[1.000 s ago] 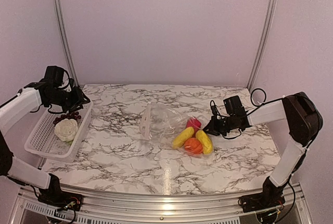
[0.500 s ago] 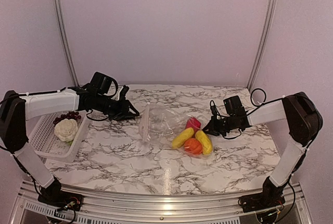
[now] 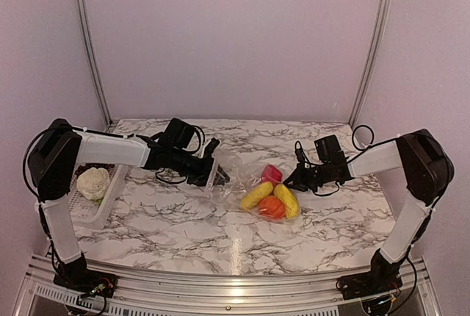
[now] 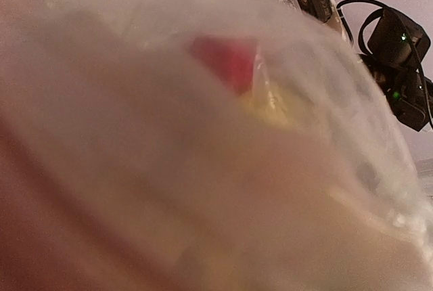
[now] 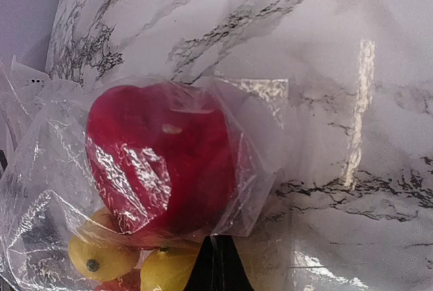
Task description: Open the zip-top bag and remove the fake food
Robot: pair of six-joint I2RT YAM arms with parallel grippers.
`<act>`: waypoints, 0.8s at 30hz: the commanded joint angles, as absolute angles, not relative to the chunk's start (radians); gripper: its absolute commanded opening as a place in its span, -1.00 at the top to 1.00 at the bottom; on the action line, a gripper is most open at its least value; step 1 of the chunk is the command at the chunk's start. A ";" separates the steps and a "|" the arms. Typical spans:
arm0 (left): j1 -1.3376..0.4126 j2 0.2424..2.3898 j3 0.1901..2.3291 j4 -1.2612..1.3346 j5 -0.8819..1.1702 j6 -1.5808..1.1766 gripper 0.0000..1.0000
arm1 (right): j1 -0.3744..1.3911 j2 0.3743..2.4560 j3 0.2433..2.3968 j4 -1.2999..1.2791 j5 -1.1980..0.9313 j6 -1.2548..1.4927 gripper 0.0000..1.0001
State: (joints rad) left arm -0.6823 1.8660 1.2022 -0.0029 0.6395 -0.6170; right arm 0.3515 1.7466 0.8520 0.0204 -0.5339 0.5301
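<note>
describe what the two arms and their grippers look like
The left arm and right arm match: white tubular links joined by bulky black joint housings. The left gripper and right gripper are black blocks with slim black fingers. Thin black cables loop beside the right wrist, and a small green light glows there.

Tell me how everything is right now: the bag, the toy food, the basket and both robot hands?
zip-top bag: crumpled, lying on the table, gripped at one end.
fake food: yellow, orange and pink-red pieces inside the bag.
cauliflower: out of the bag, in the basket.
basket: upright at the table's left edge.
left gripper: at the bag's zip end, jaws hidden.
right gripper: shut on the bag.
</note>
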 commanded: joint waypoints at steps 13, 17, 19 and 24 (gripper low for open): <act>-0.792 2.074 1.317 0.036 0.553 -0.446 0.25 | 0.406 1.811 0.928 0.051 -0.563 0.538 1.00; -0.796 2.052 1.248 0.075 0.555 -0.378 0.23 | 0.407 1.810 0.925 0.045 -0.561 0.534 1.00; -0.801 2.041 1.225 0.089 0.549 -0.352 0.14 | 0.406 1.811 0.921 0.047 -0.561 0.534 1.00; -0.822 2.057 1.267 -0.019 0.497 -0.233 -0.07 | 0.408 1.810 0.913 0.046 -0.562 0.532 1.00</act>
